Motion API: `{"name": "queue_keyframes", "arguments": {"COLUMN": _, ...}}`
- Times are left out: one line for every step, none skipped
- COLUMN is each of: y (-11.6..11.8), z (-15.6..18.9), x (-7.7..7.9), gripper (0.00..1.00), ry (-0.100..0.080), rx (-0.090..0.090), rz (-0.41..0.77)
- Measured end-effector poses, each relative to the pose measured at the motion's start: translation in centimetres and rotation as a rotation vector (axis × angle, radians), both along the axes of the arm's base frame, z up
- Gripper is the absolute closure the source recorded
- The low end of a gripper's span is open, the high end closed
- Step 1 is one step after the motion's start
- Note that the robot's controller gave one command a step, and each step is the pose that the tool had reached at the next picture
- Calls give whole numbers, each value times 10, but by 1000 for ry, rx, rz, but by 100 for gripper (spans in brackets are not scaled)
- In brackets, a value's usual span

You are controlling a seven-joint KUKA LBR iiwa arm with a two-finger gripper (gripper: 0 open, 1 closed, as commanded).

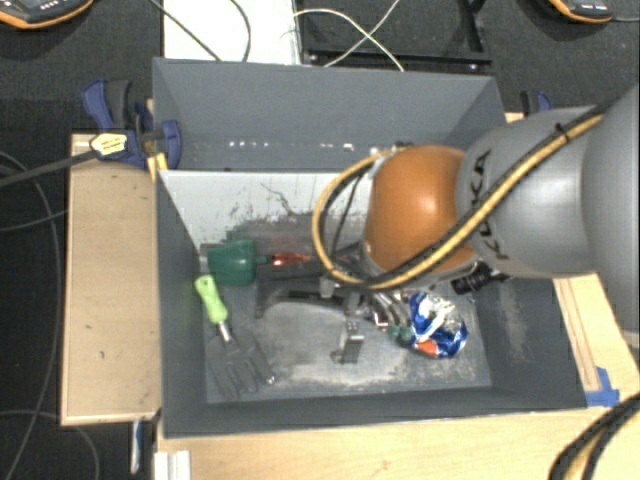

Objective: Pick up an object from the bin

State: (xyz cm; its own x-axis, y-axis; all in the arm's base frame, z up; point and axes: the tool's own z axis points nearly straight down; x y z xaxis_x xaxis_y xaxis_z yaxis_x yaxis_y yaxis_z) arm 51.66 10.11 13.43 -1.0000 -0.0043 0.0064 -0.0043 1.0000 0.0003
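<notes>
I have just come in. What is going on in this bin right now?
A robot arm reaches from the right into the grey metal bin. Its gripper is down near the middle of the floor, and no thing is visibly picked yet. Closest to it, on its right, lies a crumpled blue, white and red packet. A dark green cup and a lime-green tool lie at the left.

From here the arm (pixel 545 203) hides the bin's (pixel 182 298) right rear floor. Crumpled blue-white-red packet (pixel 440 332) partly behind gripper fingers; kind unreadable.
</notes>
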Motion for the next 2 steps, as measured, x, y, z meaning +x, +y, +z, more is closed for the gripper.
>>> {"name": "queue_keyframes", "arguments": {"y": 0, "z": 4, "x": 2, "gripper": 0, "ry": -8, "rx": 1, "rz": -7}}
{"name": "queue_keyframes", "arguments": {"y": -6, "z": -55, "x": 68, "gripper": 0, "ry": -18, "rx": 10, "rz": -212}}
